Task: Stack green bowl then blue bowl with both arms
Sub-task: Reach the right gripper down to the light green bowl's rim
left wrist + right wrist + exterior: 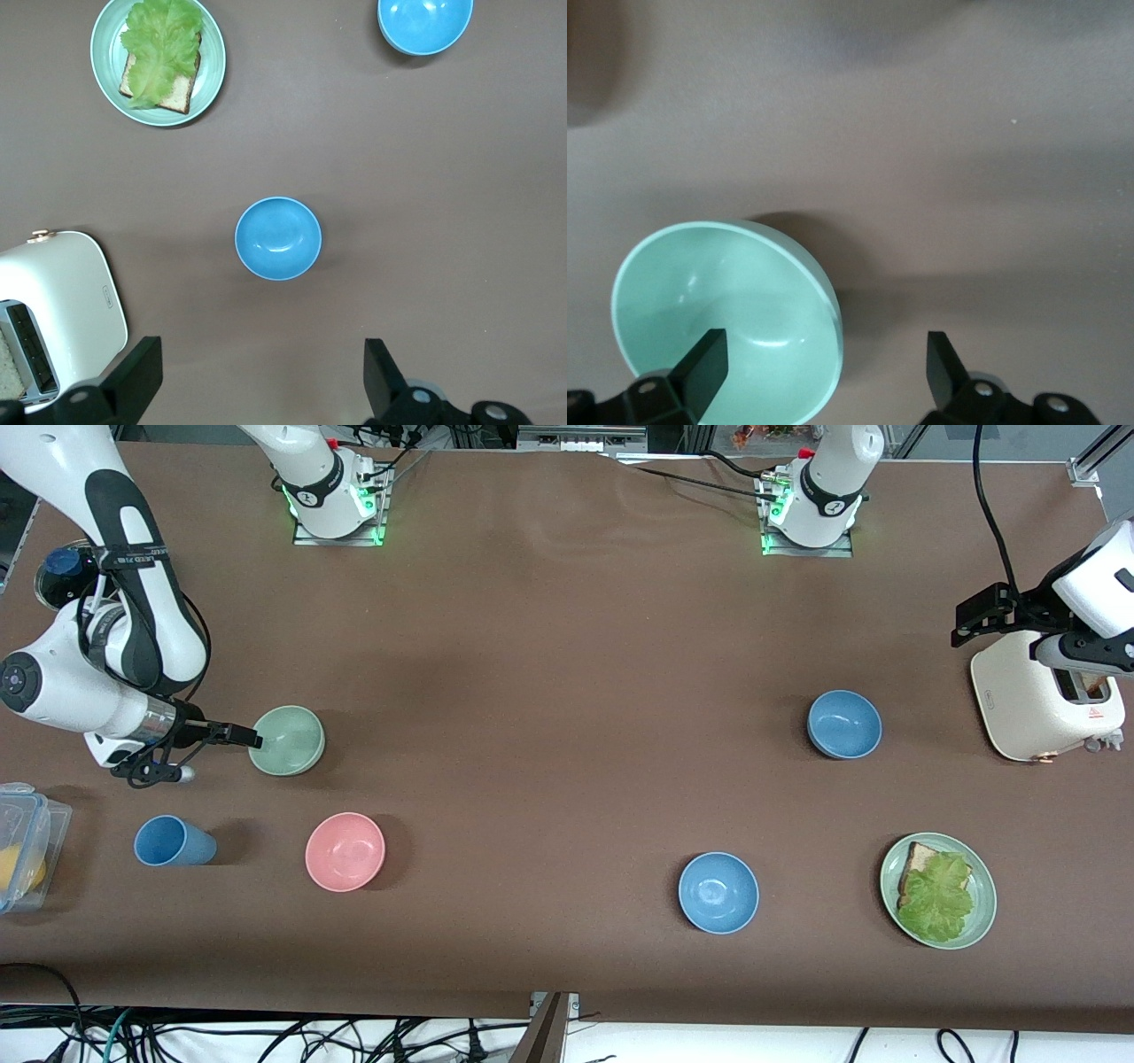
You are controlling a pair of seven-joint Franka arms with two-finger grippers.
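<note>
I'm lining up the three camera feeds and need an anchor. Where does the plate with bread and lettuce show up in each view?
Front view: the plate with bread and lettuce lies low in the picture, at the left arm's end of the table.
Left wrist view: the plate is near the picture's upper corner.
Right wrist view: not in it.
Shared landmark: the white toaster, in the front and left wrist views.
</note>
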